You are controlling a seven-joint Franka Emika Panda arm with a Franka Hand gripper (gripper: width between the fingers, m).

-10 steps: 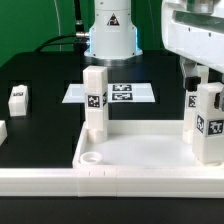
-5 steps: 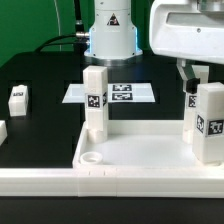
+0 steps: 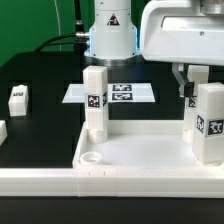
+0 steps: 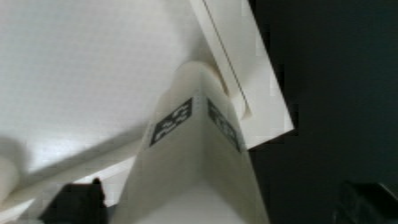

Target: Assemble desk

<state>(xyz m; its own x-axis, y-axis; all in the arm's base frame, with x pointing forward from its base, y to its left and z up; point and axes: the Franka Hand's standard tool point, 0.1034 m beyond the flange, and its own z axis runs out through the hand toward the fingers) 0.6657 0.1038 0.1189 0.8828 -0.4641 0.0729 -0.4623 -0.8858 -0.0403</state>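
White plastic desk parts sit on a black table [image 3: 40, 75] against a green backdrop. At the exterior view's left, a short white rectangular post with a black-and-white square tag, the loose post [image 3: 18, 98], lies on the table well apart from the rest. Another white piece [image 3: 2, 130] is cut off by the frame edge and cannot be identified. Farther back, near the white robot base [image 3: 110, 35], the thin flat white marker board [image 3: 122, 93] lies on the table. The wide white rimmed tray-like desk top [image 3: 150, 150] fills the foreground, with a round corner socket [image 3: 92, 157] showing at its near corner on the exterior view's left. Just behind that socket a tagged white post, the left leg [image 3: 95, 100], stands upright in the tray. At the exterior view's right a second tagged white post, the right leg [image 3: 210, 122], stands upright at the tray's edge; which corner it occupies cannot be told. The white-bodied two-finger gripper [image 3: 202, 78] hangs directly above it with its fingers spread wide and nothing clamped between them. One dark finger [image 3: 186, 84] shows just beside the post's top. The wrist view looks down along the right leg, which has tags on two faces, past the desk top's raised rim [image 4: 240, 65] to the black table.
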